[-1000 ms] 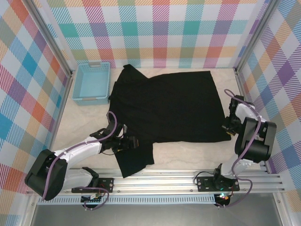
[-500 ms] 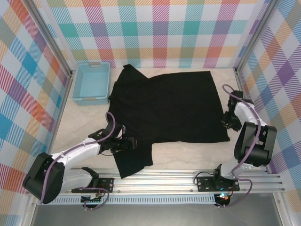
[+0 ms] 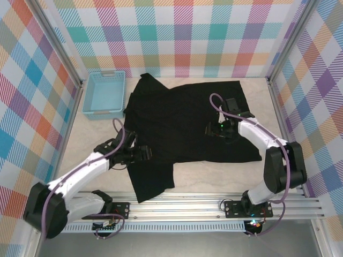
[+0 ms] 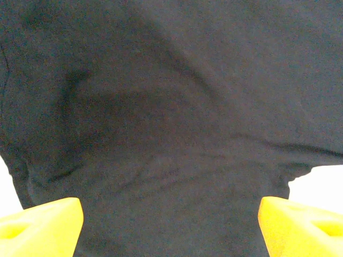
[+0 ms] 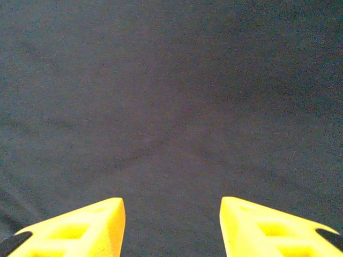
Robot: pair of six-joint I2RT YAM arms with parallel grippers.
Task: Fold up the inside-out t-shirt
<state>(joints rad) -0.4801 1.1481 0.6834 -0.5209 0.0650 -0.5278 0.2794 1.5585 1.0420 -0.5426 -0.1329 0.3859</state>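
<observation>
Black t-shirt (image 3: 182, 123) lies spread flat across the middle of the table (image 3: 214, 174), reaching the far edge, with one flap running toward the near edge. The left gripper (image 3: 146, 155) is at the shirt's left side, jaws wide and empty. The right gripper (image 3: 211, 130) is over the shirt's right half, jaws partly apart and empty. A blue basket (image 3: 104, 95) stands in the far left corner.

We see no readable text, labels or brands anywhere. No numbers or signs we can make out either.
</observation>
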